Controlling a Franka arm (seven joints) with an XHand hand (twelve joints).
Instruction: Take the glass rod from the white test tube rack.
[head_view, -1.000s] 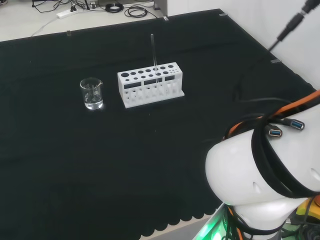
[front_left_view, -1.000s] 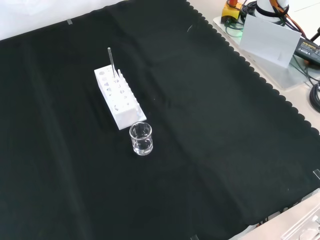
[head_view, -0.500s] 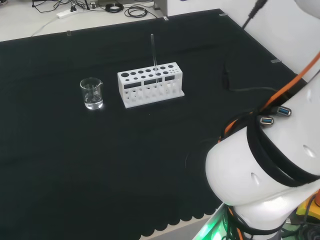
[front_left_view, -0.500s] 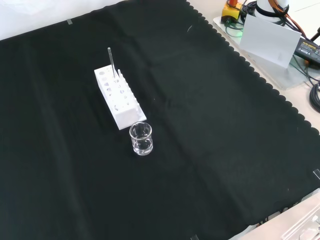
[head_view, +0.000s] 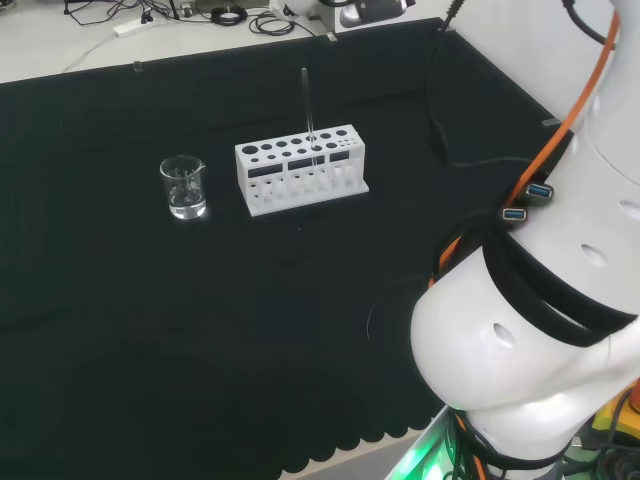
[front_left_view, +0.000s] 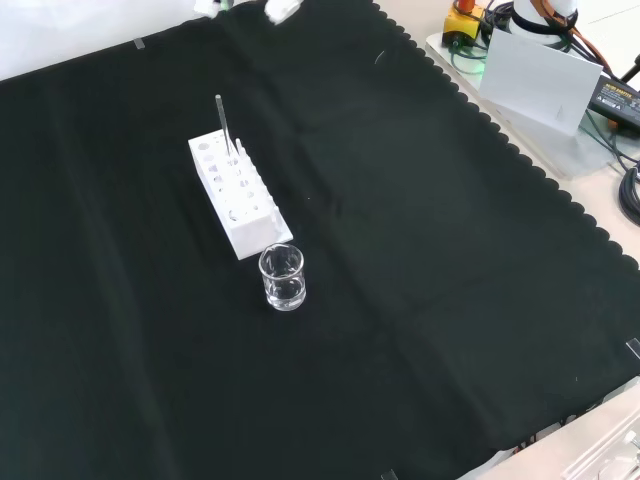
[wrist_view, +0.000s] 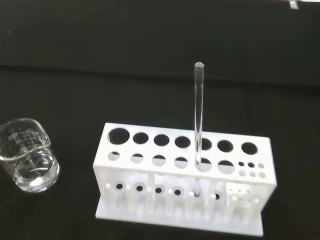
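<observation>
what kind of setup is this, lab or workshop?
Looks like a lab-style robot test bench: a white test tube rack with a glass rod standing in it, a small glass beaker, all on a black cloth, with cables on the floor behind.

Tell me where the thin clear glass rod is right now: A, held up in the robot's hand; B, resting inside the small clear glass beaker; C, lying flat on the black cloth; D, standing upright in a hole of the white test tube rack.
D: the thin clear glass rod stands upright in a hole of the white test tube rack, while the small clear glass beaker stands apart beside the rack.
</observation>
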